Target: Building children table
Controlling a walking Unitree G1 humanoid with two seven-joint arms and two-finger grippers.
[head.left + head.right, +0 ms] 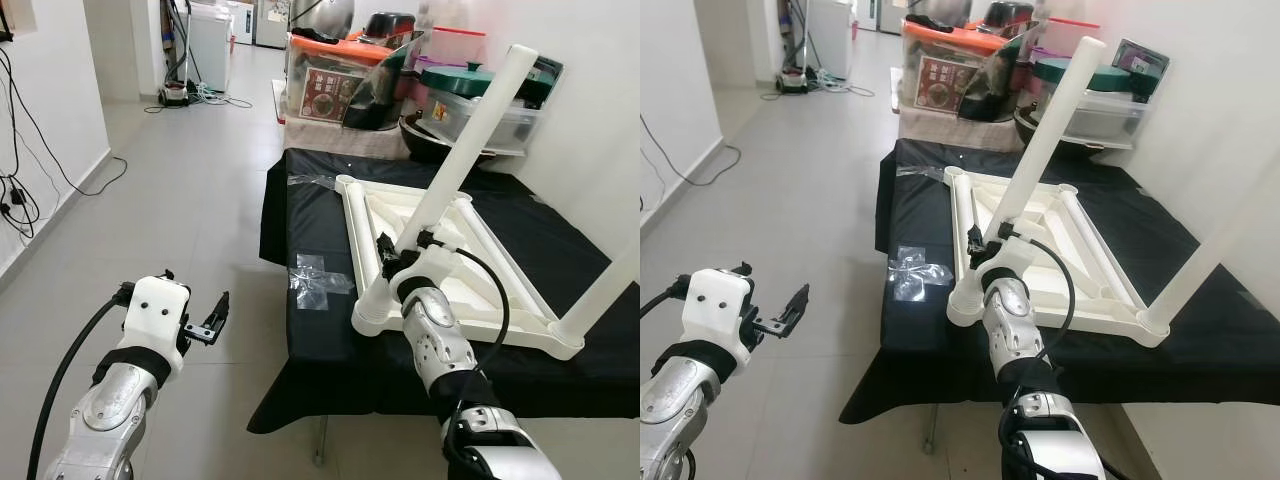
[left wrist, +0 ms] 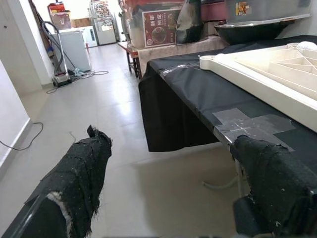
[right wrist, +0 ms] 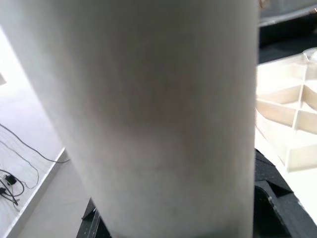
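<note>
A white children's table top [image 1: 470,265] lies upside down on a black-covered worktop [image 1: 320,330], with one leg [image 1: 610,290] already standing in its near right corner. The right gripper [image 1: 400,250] is clamped on a second white leg [image 1: 470,140], holding it tilted just above the near left corner socket [image 1: 372,318]. The left gripper [image 1: 215,318] hangs wide and empty over the floor [image 1: 190,200], and the two far corners appear legless.

- You have the white plastic tabletop [image 1: 480,262] lying upside down on the black-covered desk [image 1: 320,230], its ribbed underside facing up.
- One white leg [image 1: 470,140] leans tilted from the near-left area.
- You can see another leg [image 1: 1230,215] standing in the near-right corner socket.
</note>
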